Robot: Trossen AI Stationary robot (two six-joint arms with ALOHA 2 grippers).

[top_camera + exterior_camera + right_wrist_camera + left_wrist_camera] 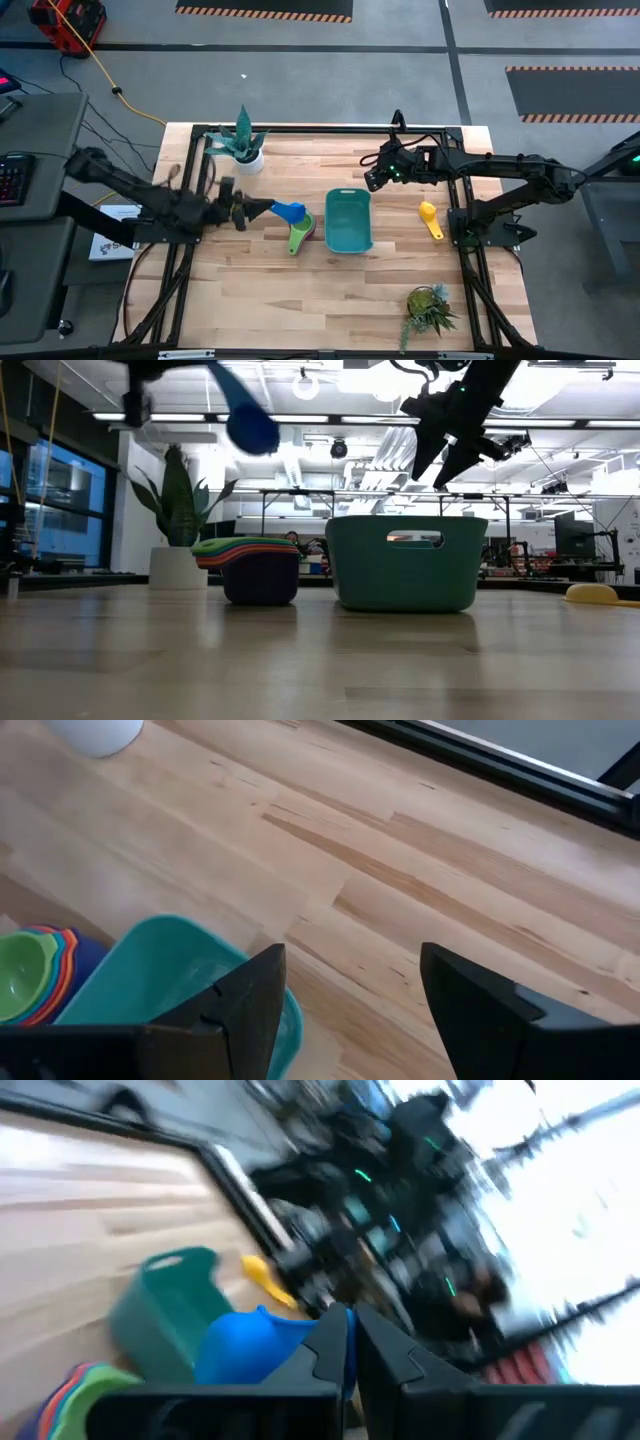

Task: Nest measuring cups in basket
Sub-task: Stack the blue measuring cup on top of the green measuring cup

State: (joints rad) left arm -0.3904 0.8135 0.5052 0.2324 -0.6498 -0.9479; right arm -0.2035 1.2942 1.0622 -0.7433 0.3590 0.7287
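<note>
My left gripper (266, 211) (352, 1342) is shut on a blue measuring cup (290, 211) (245, 1350), held high in the air (250, 422) just left of the basket. Below it a nested stack of cups, green on top (300, 236) (250, 565), rests on its base on the table beside the teal basket (348, 220) (405, 560). A yellow cup (430, 218) (590, 593) lies on the table right of the basket. My right gripper (371, 180) (350, 990) hovers open above the table, past the basket's far right corner. My left gripper pinches the blue cup's short flat handle (322, 1342) between its two fingers, coming level from the table's left, along the handle. The cup is lifted clear, its bowl (293, 211) sticking out past the fingertips toward the basket.
A potted plant in a white pot (243, 148) (95, 732) stands near the far left corner, another plant (430, 308) near the near right corner. A black frame borders the table (300, 128). Bare wood lies along the near side (300, 290).
</note>
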